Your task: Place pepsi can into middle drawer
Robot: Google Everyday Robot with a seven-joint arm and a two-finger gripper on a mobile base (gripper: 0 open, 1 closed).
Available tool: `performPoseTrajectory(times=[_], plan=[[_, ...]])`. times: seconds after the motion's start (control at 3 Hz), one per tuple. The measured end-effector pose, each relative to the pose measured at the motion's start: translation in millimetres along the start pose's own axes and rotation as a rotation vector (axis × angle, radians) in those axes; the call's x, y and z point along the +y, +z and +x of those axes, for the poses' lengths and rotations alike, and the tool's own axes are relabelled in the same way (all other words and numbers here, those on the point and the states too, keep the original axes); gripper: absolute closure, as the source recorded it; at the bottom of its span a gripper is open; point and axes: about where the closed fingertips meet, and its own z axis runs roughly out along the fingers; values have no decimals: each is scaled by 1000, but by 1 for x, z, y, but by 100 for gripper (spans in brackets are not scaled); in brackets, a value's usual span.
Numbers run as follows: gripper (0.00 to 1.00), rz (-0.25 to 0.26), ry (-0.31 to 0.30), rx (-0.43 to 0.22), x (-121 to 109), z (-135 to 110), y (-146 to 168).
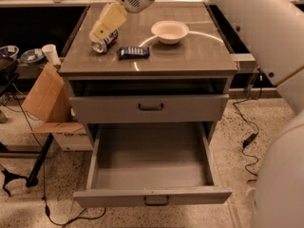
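The soda can [102, 43] lies on its side on the table [194, 56] near the left edge. The gripper [101, 32] hangs well above it, not touching it; whether it is spread or pressed together I cannot tell, since its tip blends with the can. A dark snack packet [133, 52] lies just right of the can, and a white bowl [169, 31] sits further back near the centre. Below, the upper drawer [149, 107] is shut and the middle drawer [152, 196] stands pulled out.
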Motion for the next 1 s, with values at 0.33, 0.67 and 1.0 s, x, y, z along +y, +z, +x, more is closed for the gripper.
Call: performPoseTrajectory(times=[0.33, 0.67, 1.0], plan=[[0, 36, 143, -124, -27, 3, 52], [0, 61, 405, -204, -55, 26, 101], [0, 99, 611, -244, -65, 44, 130]])
